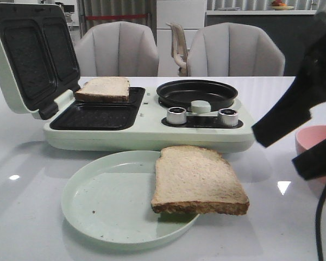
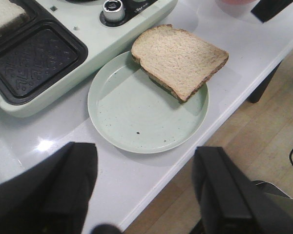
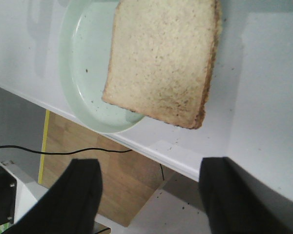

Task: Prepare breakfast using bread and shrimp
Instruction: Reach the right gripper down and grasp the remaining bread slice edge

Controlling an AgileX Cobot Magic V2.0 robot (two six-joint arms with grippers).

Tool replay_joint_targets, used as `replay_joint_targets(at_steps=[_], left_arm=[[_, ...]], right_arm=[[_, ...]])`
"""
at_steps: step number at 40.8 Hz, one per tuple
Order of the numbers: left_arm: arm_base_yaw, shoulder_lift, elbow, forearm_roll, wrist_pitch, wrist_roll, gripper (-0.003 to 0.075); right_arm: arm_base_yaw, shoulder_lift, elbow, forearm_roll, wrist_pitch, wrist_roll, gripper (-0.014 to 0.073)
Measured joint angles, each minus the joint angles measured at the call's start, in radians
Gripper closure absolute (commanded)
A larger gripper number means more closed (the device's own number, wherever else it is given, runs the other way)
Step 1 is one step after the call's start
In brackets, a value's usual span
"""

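White and glossy, the worktop [image 1: 293, 228] carries a pale green breakfast maker [image 1: 146, 136] with its lid up and, nearer the front edge, a pale green plate [image 1: 98, 201]. One bread slice [image 1: 197, 179] lies tilted on the plate's right rim, overhanging it; the other slice [image 1: 103, 88] sits in the maker's back-left tray. Both the left gripper [image 2: 146, 195] and the right gripper [image 3: 149, 195] are spread wide, holding nothing; no shrimp can be made out.

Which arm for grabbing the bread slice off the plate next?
Likely right. The bread slice overhangs the plate rim on the robot's right, toward the right gripper, whose open fingers face it. Left gripper is also open, across the plate.
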Motion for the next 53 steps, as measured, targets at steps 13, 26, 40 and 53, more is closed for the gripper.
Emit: replay_joint_targets(at_steps=[13, 26, 40, 53], left_arm=[[0.000, 0.000, 0.000, 0.000, -0.015, 0.000, 0.0244], [0.000, 0.000, 0.000, 0.000, -0.024, 0.000, 0.0244], [0.000, 0.000, 0.000, 0.000, -0.025, 0.000, 0.0244], [0.000, 0.000, 0.000, 0.000, -0.027, 0.000, 0.0244]], right_arm=[[0.137, 0.209, -0.044, 0.056, -0.217, -0.015, 0.0057], [0.142, 0.360, -0.178, 0.066, -0.208, -0.015, 0.0057], [0.142, 0.428, -0.240, 0.067, -0.204, -0.017, 0.0275], [0.142, 0.401, -0.244, 0.077, -0.197, -0.017, 0.0553]])
